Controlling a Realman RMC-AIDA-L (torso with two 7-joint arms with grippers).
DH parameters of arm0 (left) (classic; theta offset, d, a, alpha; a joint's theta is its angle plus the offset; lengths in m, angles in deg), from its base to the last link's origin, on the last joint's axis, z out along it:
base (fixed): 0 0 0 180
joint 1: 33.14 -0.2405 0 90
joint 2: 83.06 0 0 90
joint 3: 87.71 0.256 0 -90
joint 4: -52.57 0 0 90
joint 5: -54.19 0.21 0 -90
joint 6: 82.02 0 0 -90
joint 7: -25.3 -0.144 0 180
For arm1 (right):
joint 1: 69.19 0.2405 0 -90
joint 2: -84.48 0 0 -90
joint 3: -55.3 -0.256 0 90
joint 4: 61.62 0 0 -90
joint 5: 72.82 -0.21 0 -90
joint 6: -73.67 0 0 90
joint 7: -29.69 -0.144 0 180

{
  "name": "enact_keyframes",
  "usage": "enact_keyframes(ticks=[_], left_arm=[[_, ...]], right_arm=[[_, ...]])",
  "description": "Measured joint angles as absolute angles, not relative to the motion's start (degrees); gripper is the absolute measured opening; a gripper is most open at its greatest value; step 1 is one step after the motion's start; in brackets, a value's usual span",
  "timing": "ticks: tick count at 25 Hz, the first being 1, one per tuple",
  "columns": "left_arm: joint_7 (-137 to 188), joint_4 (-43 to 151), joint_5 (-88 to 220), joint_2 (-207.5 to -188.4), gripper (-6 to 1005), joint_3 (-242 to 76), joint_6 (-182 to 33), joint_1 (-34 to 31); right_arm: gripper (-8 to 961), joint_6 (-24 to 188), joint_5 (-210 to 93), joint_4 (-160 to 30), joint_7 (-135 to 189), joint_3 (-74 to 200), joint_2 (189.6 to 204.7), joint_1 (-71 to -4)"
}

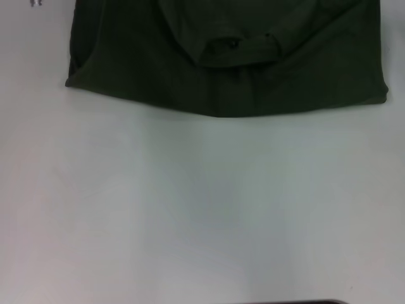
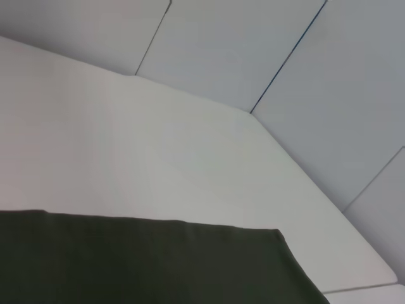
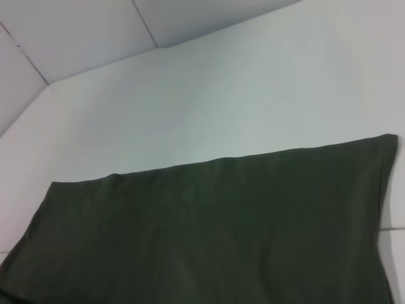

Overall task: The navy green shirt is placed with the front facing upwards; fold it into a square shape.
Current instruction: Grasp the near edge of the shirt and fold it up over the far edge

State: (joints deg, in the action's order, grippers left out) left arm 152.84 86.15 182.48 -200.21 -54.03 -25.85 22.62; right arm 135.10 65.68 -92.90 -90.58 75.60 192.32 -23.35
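1. Navy green shirt [image 1: 228, 69] is what you need to find first, but nearest to you in the head view is a wide stretch of bare white table [image 1: 202, 215], with a thin dark strip cut off at the very bottom edge that you cannot identify.
2. Beyond that bare stretch, the shirt lies flat at the far part of the table; its near edge curves gently, and its far portion runs out of the top of the view, so you cannot see its full outline.
3. On the shirt you can make out the round collar [image 1: 237, 47] lying on a folded-over layer of cloth; the chest lettering is not readable here, and the fabric is too dark to trace the folds well.
4. Neither gripper appears in any view, so you cannot tell whether the fingers are spread or pressed together.
5. The left wrist view looks over a straight edge and one corner of the shirt [image 2: 145, 263], with the table [image 2: 158, 152] beyond it and tiled floor past the table's edge.
6. The right wrist view shows a broad flat panel of the shirt [image 3: 209, 228] with two corners visible, the table [image 3: 221, 101] behind it, and floor tiles farther off.
7. A small pale object [image 1: 36, 3] sits at the far left corner of the head view, too cut off to name.
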Motion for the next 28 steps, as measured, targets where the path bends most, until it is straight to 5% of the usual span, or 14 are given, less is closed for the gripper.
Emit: enact_keyframes(ticks=[12, 28], left_arm=[[151.99, 85.01, 182.48, -202.07, 35, -53.98, -28.58, 22.56], [150.55, 85.0, 180.21, -202.71, 44, -53.28, -29.71, 22.1]], right_arm=[[75, 131.77, 65.7, -92.65, -90.22, 77.68, 194.68, -23.12], [77, 131.22, 65.37, -92.58, -89.96, 78.92, 195.3, -23.14]])
